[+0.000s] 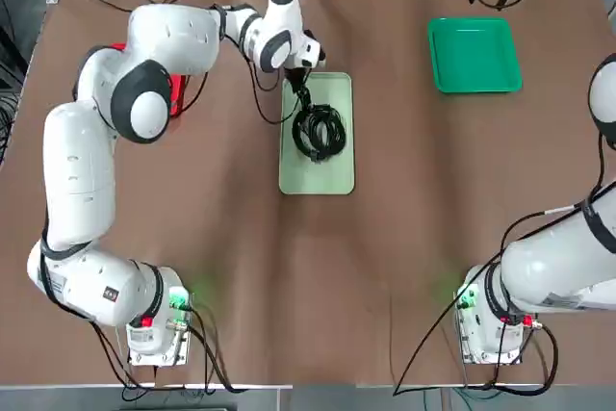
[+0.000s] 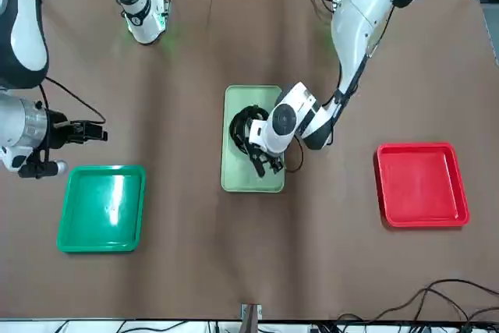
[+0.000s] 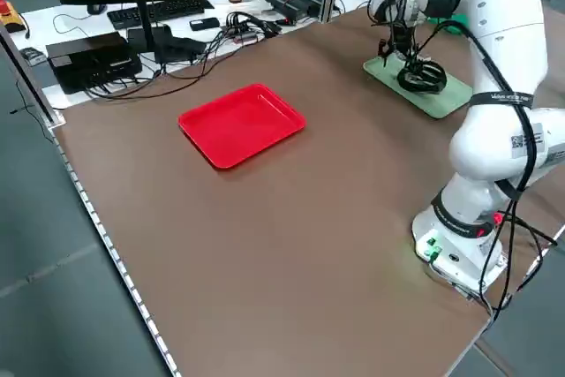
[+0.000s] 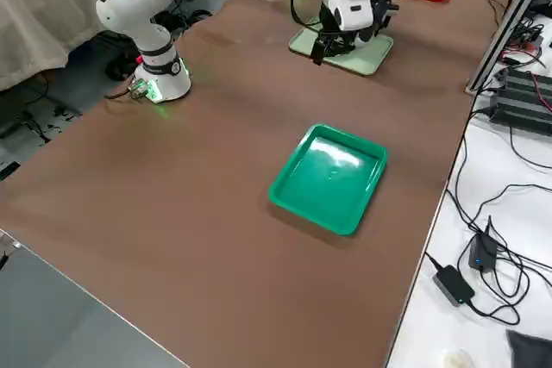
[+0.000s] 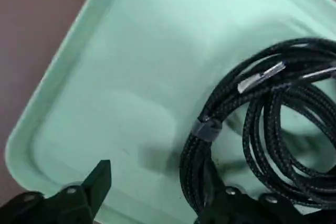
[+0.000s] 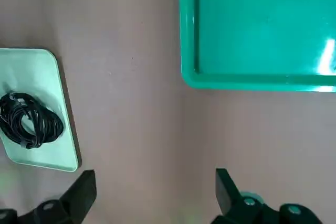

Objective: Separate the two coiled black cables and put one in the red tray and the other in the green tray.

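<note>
And here the left pincer (image 5: 157, 195) hovers low over the pale mint-green tray (image 5: 115, 93), its fingers apart, one of them right at the edge of the black cable coil (image 5: 262, 124)! The coil lies in that tray, its loops overlapping. The green tray (image 1: 474, 55) sits on the counter (image 1: 385, 218), towards the robot's right; the red tray (image 2: 422, 185) waits over on the robot's left. And the right pincer (image 6: 156, 187)? Wide apart, above the counter near the green tray, nothing between its fingers!
</note>
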{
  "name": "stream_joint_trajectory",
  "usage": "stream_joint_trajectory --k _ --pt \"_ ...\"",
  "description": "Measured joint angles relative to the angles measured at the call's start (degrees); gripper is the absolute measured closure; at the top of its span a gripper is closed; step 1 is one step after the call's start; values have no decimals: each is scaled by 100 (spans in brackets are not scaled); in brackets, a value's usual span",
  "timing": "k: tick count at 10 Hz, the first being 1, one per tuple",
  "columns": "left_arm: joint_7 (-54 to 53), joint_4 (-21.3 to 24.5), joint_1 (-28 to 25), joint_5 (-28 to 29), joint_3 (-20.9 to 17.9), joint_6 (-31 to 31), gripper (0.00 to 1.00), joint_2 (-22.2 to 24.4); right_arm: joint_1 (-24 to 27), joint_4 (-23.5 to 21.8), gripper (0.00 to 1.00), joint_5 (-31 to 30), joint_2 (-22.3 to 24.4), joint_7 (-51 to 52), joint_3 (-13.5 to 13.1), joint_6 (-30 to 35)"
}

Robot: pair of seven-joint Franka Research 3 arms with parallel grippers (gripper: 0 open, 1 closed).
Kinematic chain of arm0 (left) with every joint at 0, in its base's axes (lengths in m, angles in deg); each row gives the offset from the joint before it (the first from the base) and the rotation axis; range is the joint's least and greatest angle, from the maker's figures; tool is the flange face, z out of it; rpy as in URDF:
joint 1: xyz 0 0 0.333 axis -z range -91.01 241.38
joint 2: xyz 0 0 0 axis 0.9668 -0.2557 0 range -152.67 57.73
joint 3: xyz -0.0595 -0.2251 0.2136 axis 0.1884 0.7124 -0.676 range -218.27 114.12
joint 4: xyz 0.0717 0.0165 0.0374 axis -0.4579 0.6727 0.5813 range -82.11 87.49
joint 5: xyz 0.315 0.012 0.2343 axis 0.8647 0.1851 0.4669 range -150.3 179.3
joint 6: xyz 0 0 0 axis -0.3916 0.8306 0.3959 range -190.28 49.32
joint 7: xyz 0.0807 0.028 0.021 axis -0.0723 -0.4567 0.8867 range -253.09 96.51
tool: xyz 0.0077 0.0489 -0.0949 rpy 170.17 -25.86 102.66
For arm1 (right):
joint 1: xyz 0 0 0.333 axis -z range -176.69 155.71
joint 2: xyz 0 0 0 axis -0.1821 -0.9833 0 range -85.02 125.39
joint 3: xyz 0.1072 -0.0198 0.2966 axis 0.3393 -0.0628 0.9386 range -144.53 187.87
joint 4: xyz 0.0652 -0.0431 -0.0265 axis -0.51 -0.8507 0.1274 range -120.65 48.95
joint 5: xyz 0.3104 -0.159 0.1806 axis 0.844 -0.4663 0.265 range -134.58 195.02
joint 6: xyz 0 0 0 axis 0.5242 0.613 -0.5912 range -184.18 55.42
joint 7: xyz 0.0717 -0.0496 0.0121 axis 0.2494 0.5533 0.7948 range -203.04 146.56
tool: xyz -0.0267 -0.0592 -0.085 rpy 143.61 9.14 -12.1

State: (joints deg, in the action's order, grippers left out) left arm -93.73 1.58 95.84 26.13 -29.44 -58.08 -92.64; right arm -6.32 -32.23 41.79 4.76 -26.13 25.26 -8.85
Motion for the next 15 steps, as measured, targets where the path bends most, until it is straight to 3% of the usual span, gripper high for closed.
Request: stream_joint_trajectory --k 9,11,13,15 --pt "141 9 371 46 -245 -286 34 -185 -36 -346 0 260 -1 287 19 -6" --pt "142 -1 377 129 -254 -291 43 -183 -190 -435 0 281 -3 294 40 -8" --pt "154 -27 383 167 -260 -307 75 -176 -367 -489 0 483 -3 294 43 -53" --pt "178 -30 394 175 -261 -308 78 -172 -390 -515 0 1059 -13 293 35 -56"
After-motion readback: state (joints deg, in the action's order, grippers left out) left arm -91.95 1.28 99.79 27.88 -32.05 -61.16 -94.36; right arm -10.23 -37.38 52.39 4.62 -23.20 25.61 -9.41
